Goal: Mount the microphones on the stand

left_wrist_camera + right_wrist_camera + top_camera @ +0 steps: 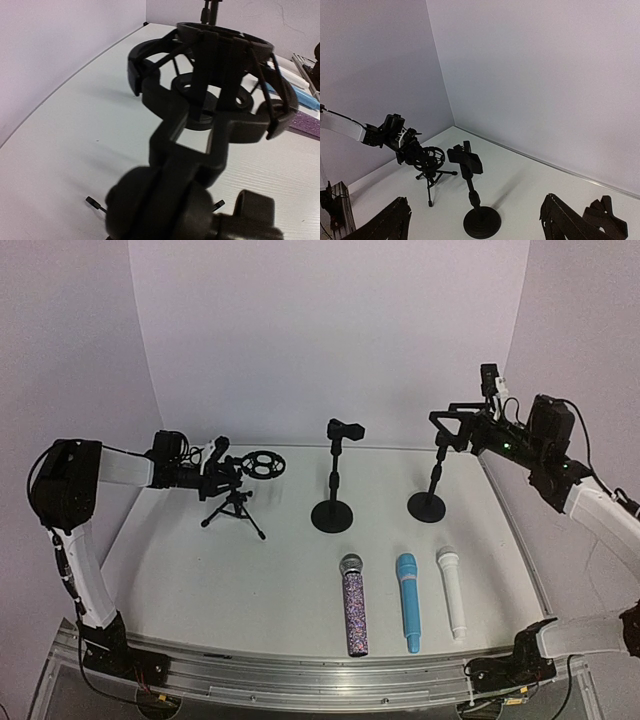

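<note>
My left gripper [212,475] is at the far left of the white table [200,580], right against the knuckle under the black ring-shaped shock mount [262,465] that tops the small black tripod stand [236,508]. My left wrist camera is filled by that mount and its joint, and my jaws are clamped on the joint. The ring of the mount holds only its own thin cords. My right gripper [448,425] hangs spread wide with nothing between its fingers, just above the top of the black round-base stand on the right [428,505]. To its left stands the middle black round-base stand [332,512], with a black spring clip [345,429] on its pole, tilted and holding nothing. The three microphones lie flat on the near right part of the table, side by side and apart from each other, heads toward the far side: the glittery purple-silver stick microphone [354,612] on the left, the light blue stick microphone [408,605] in the middle, and the white stick microphone [452,595] on the right. All three are well apart from both of my grippers.
</note>
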Action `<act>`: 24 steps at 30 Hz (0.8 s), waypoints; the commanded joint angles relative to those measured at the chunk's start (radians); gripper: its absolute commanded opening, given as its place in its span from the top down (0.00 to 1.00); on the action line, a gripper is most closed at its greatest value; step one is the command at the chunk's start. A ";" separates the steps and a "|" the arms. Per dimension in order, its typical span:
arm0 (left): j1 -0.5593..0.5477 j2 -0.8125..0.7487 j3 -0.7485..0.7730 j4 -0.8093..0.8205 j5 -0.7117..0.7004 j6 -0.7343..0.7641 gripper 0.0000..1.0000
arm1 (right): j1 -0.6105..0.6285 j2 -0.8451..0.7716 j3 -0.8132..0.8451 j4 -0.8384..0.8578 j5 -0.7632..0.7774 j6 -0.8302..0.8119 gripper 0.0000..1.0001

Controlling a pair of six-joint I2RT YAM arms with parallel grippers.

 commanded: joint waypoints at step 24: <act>-0.204 -0.313 -0.424 0.094 0.035 0.222 1.00 | 0.448 0.186 0.184 -0.046 0.029 -0.168 0.12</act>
